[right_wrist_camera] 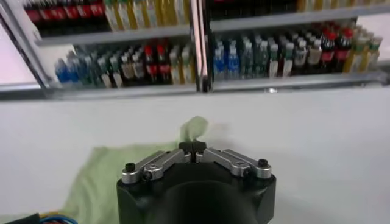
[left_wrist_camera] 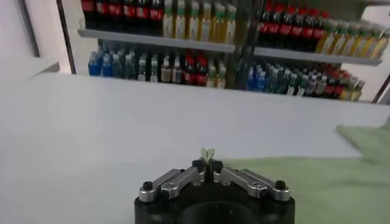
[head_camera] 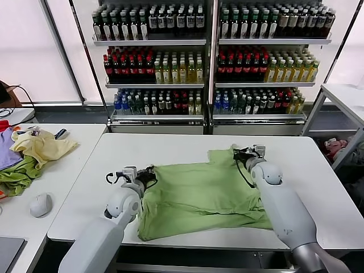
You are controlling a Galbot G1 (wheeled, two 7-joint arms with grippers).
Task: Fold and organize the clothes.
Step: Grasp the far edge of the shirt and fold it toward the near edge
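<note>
Shirt [head_camera: 199, 190] spread flat, centre of frame, on the white table [head_camera: 170, 148], ready for folding. Left tool [head_camera: 149, 175] pinched shut on cloth at the shirt's left edge; right tool [head_camera: 241, 153] clamped on the upper right corner, likely for lifting both together.

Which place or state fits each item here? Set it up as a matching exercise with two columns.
Items:
1. left pincer
2. right pincer
3. computer mouse
4. heap of clothes

Places or states:
A. lying alone on the side table's near part
B. shut on the green shirt's far edge
C. piled on the side table, farther back
D. shut on the green shirt's left edge

Pairs: 1-D, 2-B, 3-A, 4-C
</note>
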